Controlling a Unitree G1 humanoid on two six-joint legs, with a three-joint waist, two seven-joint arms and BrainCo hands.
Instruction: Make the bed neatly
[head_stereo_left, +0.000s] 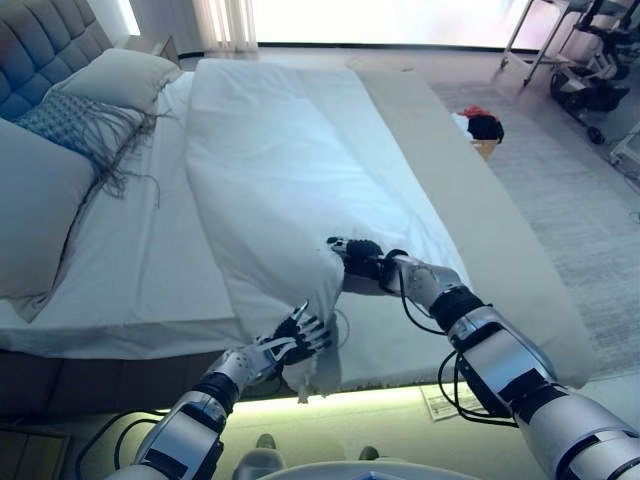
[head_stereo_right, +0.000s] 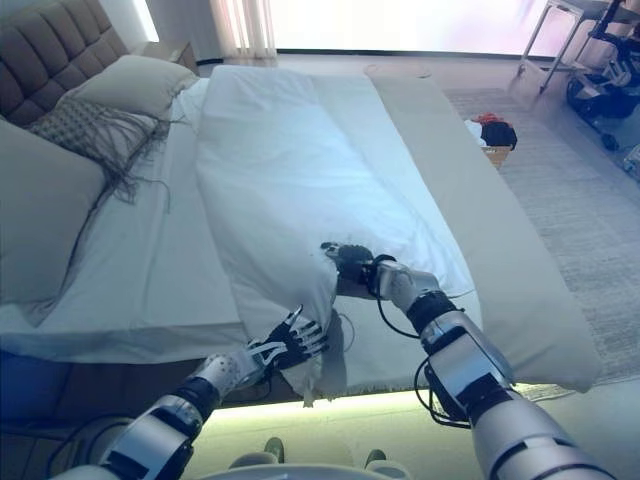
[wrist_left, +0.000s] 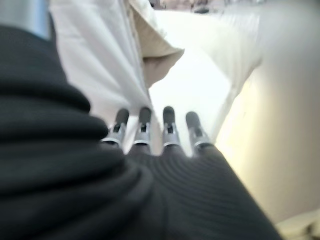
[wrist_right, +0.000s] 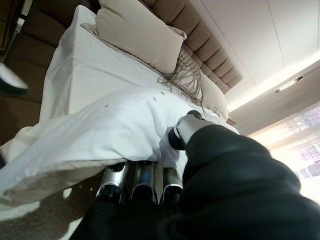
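A white duvet (head_stereo_left: 290, 160) lies folded over along the middle of the bed, on a beige cover (head_stereo_left: 500, 240) that shows along its right side. My right hand (head_stereo_left: 358, 258) is at the duvet's near edge. In the right wrist view the thumb (wrist_right: 186, 129) lies on top of the duvet (wrist_right: 100, 125) and the fingers (wrist_right: 140, 180) curl under it, pinching the edge. My left hand (head_stereo_left: 298, 337) is lower, at the bed's near edge, with straight spread fingers (wrist_left: 168, 125) against the duvet's hanging corner (head_stereo_left: 318, 375).
Two plain pillows (head_stereo_left: 120, 78) and a fringed grey cushion (head_stereo_left: 75, 125) lie at the left by the tufted headboard (head_stereo_left: 40, 40), on the bare white sheet (head_stereo_left: 140, 260). Red and black clothes (head_stereo_left: 482, 125) sit on the rug at right. Wheeled equipment (head_stereo_left: 590, 85) stands at the far right.
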